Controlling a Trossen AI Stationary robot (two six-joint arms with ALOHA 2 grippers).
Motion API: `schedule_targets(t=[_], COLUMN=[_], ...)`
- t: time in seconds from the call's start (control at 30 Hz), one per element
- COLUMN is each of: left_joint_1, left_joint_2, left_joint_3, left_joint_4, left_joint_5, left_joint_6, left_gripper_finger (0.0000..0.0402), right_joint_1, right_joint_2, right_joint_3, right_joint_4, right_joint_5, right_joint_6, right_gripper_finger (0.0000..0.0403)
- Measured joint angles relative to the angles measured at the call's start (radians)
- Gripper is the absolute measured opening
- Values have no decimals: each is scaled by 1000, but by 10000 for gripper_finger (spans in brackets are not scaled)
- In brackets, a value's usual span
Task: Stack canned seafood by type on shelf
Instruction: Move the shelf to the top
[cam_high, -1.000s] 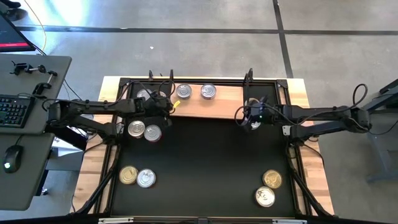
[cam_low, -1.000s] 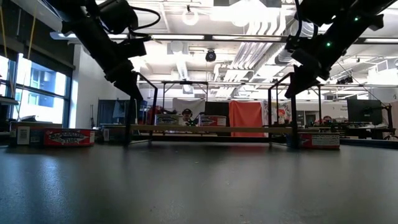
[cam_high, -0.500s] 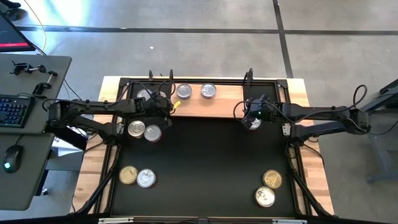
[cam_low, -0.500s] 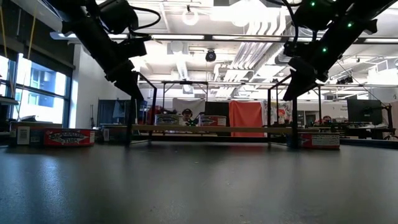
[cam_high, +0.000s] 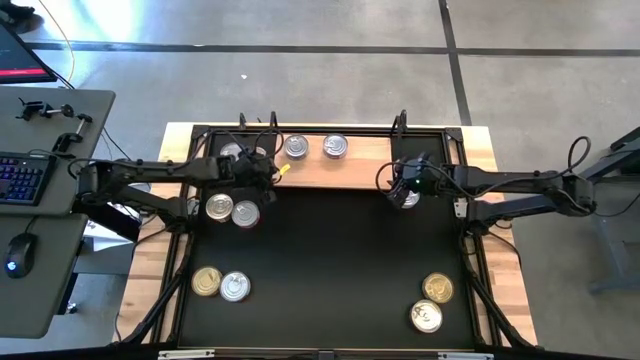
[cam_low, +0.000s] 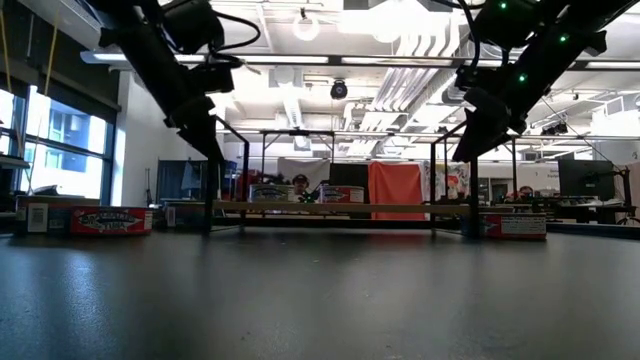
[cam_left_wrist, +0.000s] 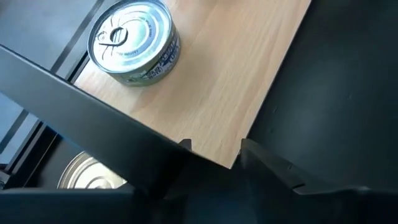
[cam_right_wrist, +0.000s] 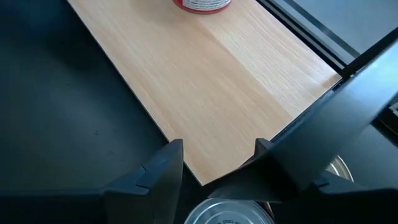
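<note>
Seen from above, the left hand (cam_high: 262, 180) and right hand (cam_high: 404, 187) hang at the shelf (cam_high: 365, 165), near two tins (cam_high: 295, 147). In both wrist views, fingers (cam_left_wrist: 264, 163) stand apart, with a shelf post between them. Next, probably fetch another near tin (cam_high: 436, 289).

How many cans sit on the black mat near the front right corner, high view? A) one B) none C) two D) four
C: the high view shows two cans there, a gold-lidded can and a silver-lidded can just in front of it, both on the black mat.
</note>
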Motion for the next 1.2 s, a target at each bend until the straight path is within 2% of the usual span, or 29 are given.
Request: schedule_targets(t=[0.37,0.73,0.97,1.2], left_joint_1=[-7,-57,-90,-122], left_joint_2=[-1,-1,-1,-2], left_joint_3=[79,136,198,273], left_joint_4=[-152,-304,-477,-666], left_joint_5=[4,-8,-26,-32], left_joint_6=[-11,21,16,-28], left_gripper_finger=[145,145,145,145], right_joint_1=[0,0,0,1], right_joint_2=[-89,-206,-296,-388], right_joint_3=[1,1,1,11], right_joint_4=[-14,-140,-342,-382], right_joint_5=[-77,-79,-102,-86], right_joint_6=[-1,-5,85,203], right_gripper_finger=[193,193,193,192])
